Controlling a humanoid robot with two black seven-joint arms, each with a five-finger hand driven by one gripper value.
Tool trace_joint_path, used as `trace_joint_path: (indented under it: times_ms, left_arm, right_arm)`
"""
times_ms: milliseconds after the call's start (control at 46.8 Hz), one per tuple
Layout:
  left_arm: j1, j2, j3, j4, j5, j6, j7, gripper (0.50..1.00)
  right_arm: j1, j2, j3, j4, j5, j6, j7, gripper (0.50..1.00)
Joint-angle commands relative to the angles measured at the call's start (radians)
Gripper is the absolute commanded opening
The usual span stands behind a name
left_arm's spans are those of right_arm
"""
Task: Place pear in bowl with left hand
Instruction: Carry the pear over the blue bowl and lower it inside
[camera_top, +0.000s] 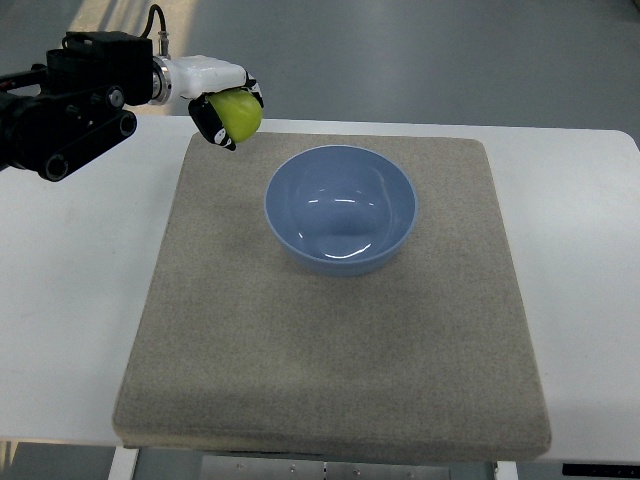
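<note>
left hand (228, 112) clamped on pear (240, 115) | above mat's (330, 350) far-left corner | bowl (340, 208) empty, mid-mat | counter (70, 300) white

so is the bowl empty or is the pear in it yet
Empty. The bowl shows only its bare blue inside with light reflections; the pear is held in the left hand, up and left of the rim.

Left arm (65, 100): black boxy housing w/ round bolts, black cable, silver ring; white hand (225, 100), black fingers (212, 128).
</note>
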Motion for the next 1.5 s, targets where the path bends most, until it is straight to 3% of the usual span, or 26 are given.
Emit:
trace_joint_path:
  times_ms: [0, 150, 363, 577, 919, 1133, 1240, 1283, 1347, 1475]
  left_arm:
    - [-0.031, 0.029, -0.01, -0.042, -0.009, -0.031, 0.0, 0.5]
    - [-0.063, 0.037, -0.073, -0.099, -0.042, -0.1, -0.003, 0.5]
    - [-0.094, 0.051, -0.113, -0.284, -0.143, -0.261, -0.016, 0.5]
    - [-0.074, -0.003, -0.094, -0.379, -0.126, -0.266, -0.014, 0.5]
    - [-0.029, -0.078, -0.03, -0.338, 0.026, -0.195, -0.014, 0.5]
    - [-0.017, -0.08, -0.03, -0.321, 0.037, -0.19, -0.014, 0.505]
    - [-0.006, -0.09, -0.03, -0.318, 0.034, -0.189, -0.016, 0.826]
    - [-0.005, -0.09, -0.03, -0.318, 0.034, -0.189, -0.017, 0.91]
    - [-0.005, -0.089, -0.031, -0.32, 0.023, -0.189, -0.016, 0.981]
    - [-0.008, -0.083, -0.04, -0.32, 0.014, -0.19, -0.016, 0.994]
  right_arm:
    - [-0.001, 0.0, -0.001, 0.0, 0.0, 0.0, 0.0, 0.926]
    - [-0.001, 0.0, 0.0, 0.0, 0.0, 0.0, 0.0, 0.926]
    - [-0.001, 0.0, 0.0, 0.001, 0.0, 0.0, 0.0, 0.926]
    - [-0.001, 0.0, 0.0, 0.0, 0.0, 0.0, 0.0, 0.926]
    - [-0.001, 0.0, 0.0, 0.0, 0.0, 0.0, 0.0, 0.926]
    - [0.001, 0.0, 0.0, 0.0, 0.0, 0.0, 0.0, 0.926]
    - [-0.001, 0.0, 0.0, 0.0, 0.0, 0.0, 0.0, 0.926]
    - [-0.001, 0.0, 0.0, 0.0, 0.0, 0.0, 0.0, 0.926]
    - [-0.001, 0.0, -0.001, 0.0, 0.0, 0.0, 0.0, 0.926]
    - [-0.001, 0.0, 0.0, 0.0, 0.0, 0.0, 0.0, 0.926]
